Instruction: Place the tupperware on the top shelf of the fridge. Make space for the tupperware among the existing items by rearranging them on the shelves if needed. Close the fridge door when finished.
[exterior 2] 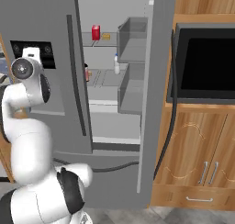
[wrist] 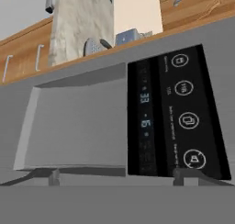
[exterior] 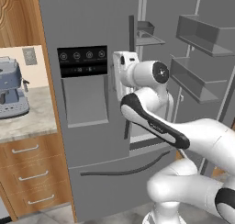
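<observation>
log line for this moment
gripper: open, empty | faces: dispenser panel | fridge: right door open | red box: on shelf

My white arm point(exterior: 183, 140) rises folded at the elbow, wrist level with the fridge's dispenser panel point(exterior: 82, 61), my gripper point(wrist: 114, 176) facing that panel at close range, its jaws spread wide and holding nothing.

The fridge point(exterior 2: 114, 140) runs off the top edge in the right base view. A small yellowish piece point(exterior 2: 106, 36) beside the red box point(exterior 2: 96, 32) is too tiny to identify. The left door's edge half-hides something reddish point(exterior 2: 86, 73).
</observation>
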Motion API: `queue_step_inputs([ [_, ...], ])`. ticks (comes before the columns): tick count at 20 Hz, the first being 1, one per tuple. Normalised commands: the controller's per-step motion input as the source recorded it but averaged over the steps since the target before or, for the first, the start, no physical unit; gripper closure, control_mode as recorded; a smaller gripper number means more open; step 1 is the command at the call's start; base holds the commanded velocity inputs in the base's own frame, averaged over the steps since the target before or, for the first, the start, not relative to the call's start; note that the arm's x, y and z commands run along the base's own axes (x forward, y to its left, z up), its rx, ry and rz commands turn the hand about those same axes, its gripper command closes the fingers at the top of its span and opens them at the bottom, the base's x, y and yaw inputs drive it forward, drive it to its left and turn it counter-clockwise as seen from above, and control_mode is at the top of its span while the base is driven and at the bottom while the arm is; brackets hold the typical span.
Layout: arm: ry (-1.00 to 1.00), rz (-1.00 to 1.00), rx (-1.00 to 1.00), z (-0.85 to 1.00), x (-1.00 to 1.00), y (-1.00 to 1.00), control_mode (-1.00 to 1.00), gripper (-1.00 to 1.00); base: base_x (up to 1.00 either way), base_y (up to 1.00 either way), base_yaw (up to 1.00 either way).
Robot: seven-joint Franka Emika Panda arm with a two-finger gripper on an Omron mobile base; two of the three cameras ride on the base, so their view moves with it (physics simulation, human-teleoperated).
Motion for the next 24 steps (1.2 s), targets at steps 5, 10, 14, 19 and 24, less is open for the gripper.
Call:
queue_step_inputs([
  [5,0.06,0.21,0.0,0.39,-1.0,-0.47,-1.0,-1.0,0.0,0.0,0.0],
  [10,0.0,0.14,0.0,-0.24,-1.0,-0.87,-1.0,-1.0,0.0,0.0,0.0],
  [14,-0.01,0.01,0.0,-0.27,-1.0,-0.86,-1.0,-1.0,0.0,0.0,0.0],
  [19,-0.03,0.23,-0.01,-0.03,-1.0,-0.99,-1.0,-1.0,0.0,0.0,0.0],
  [24,0.0,0.14,0.03,-0.01,-0.52,-1.0,-1.0,-1.0,0.0,0.0,0.0],
])
